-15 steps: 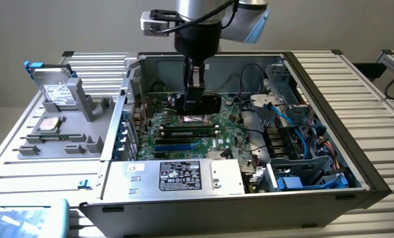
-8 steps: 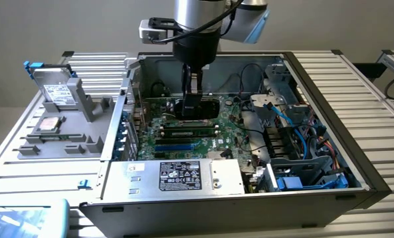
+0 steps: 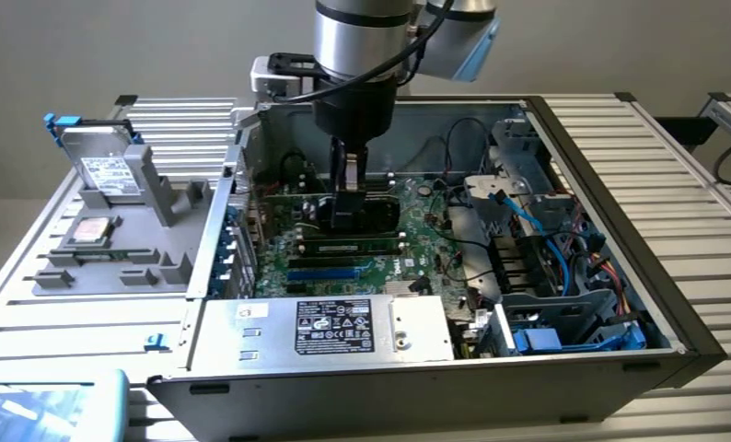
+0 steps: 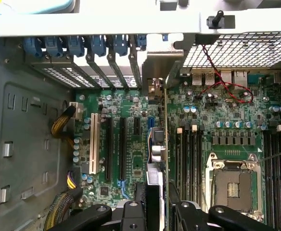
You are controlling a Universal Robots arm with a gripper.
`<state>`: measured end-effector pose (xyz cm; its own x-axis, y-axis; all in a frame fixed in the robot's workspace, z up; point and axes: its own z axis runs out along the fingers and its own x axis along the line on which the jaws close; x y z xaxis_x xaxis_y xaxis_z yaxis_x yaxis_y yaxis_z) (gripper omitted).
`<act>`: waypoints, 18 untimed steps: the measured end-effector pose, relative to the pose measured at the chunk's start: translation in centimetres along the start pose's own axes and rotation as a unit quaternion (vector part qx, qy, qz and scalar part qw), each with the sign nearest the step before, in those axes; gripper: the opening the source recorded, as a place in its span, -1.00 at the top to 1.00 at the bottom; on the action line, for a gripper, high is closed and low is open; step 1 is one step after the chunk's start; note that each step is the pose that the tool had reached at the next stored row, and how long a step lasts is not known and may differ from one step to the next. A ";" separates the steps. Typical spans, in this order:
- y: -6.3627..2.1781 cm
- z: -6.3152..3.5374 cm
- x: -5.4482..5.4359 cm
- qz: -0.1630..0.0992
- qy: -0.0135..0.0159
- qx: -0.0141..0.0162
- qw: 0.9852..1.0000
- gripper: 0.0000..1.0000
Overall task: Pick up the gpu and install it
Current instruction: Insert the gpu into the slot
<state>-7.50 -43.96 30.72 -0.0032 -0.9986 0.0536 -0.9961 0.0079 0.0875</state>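
**Slatted table, open computer case: gpu held in the gripper**

**Exterior view**

1. I see a slatted metal table (image 3: 660,157) in front of a plain grey wall (image 3: 120,46).
2. An open computer case (image 3: 464,378) lies on the table with its inside facing up.
3. A grey rack (image 3: 108,249) holding parts stands at the exterior view's left, just beside the case.
4. The arm (image 3: 359,37) reaches down from above into the case.
5. The gripper (image 3: 351,189) hangs over the green main board (image 3: 427,249).
6. The gpu (image 3: 363,216) is directly under the gripper, with its black block showing. It is above the main board, behind the silver power supply (image 3: 341,327).

**Wrist view**

1. I look straight down on the main board (image 4: 131,159).
2. The gpu (image 4: 157,147) stands on edge. It runs from the gripper (image 4: 157,211) towards the rear wall of the case.
3. The black fingers (image 4: 131,214) are clamped on the gpu, one on each face.
4. The gpu lies between the long black card slots (image 4: 115,144) and the memory slots (image 4: 188,149).
5. The processor socket (image 4: 232,180) sits beyond the memory slots.
6. Blue clips (image 4: 83,45) line the rear wall.
7. I cannot tell whether the lower edge of the gpu is seated in a slot.
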 end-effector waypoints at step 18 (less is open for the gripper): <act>-0.10 2.90 1.2 0.000 0.000 0.000 1.000 0.44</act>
<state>-7.66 -45.30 27.89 -0.0034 -0.9986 0.0531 -0.9961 0.0081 0.0878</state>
